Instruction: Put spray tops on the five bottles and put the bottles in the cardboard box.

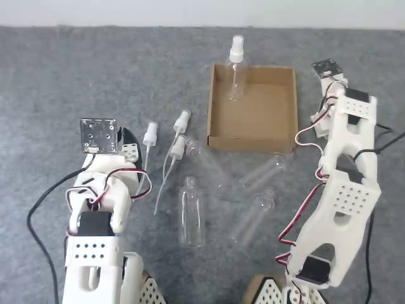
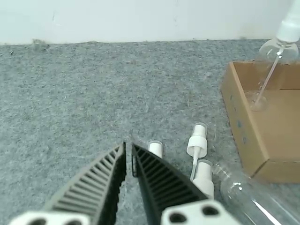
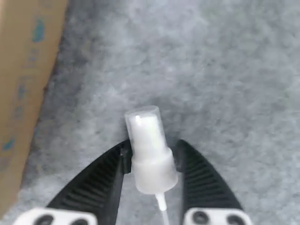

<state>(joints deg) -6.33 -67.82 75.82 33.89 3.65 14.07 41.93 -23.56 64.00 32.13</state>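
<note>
The cardboard box (image 1: 253, 140) stands at the back middle of the grey carpet, and one capped bottle (image 1: 236, 69) leans inside it against the far wall. Several uncapped clear bottles (image 1: 192, 215) lie in front of the box. Three spray tops (image 1: 181, 121) lie left of the box. My left gripper (image 2: 129, 149) is shut with nothing in it, just short of one spray top (image 2: 155, 148). My right gripper (image 3: 152, 145) is closing on a white spray top (image 3: 149, 145) just above the carpet, right of the box wall (image 3: 23, 93).
The box's side (image 2: 243, 126) rises ahead of the left gripper, with the capped bottle (image 2: 274, 51) in it. An uncapped bottle (image 2: 243, 199) lies close to that gripper. The right arm (image 1: 345, 190) stretches along the table's right side. Open carpet lies at the back left.
</note>
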